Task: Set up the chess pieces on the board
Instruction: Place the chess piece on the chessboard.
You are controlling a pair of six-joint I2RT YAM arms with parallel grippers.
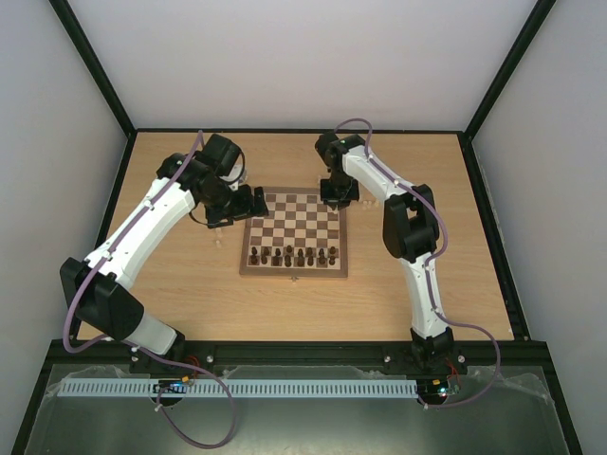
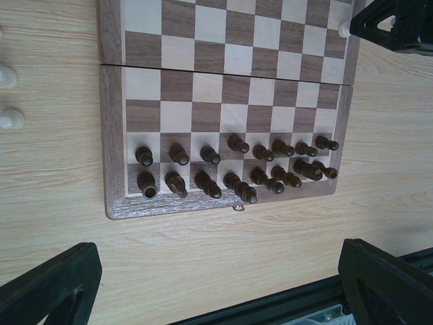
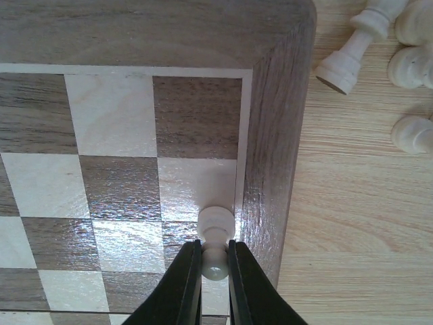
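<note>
Right gripper [image 3: 215, 263] is pinched almost closed on the head of a cream pawn [image 3: 215, 223]; the pawn's base is on or just above a pale square in the edge file of the board [image 3: 270, 135], one row short of the corner ahead of the fingertips; I cannot tell whether it touches the wood; to this hand's right, past the border, loose cream pieces [image 3: 355, 47] lie on the tabletop [image 3: 358, 223], one tipped over; left gripper [image 2: 216, 291] hangs spread wide and empty; ahead of it the dark pieces [image 2: 237, 169] stand in two filled rows along the board's nearer edge, and two more cream men [image 2: 9, 119] sit off to its left. I judge the dark side done and the cream side barely begun; this pawn looks like its first.
</note>
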